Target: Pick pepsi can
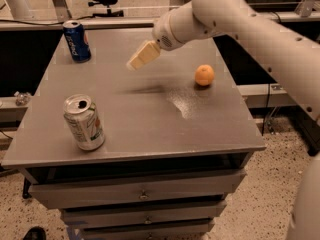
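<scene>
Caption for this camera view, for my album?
Gripper hovers over the table, apart from the pepsi can at far left.
</scene>
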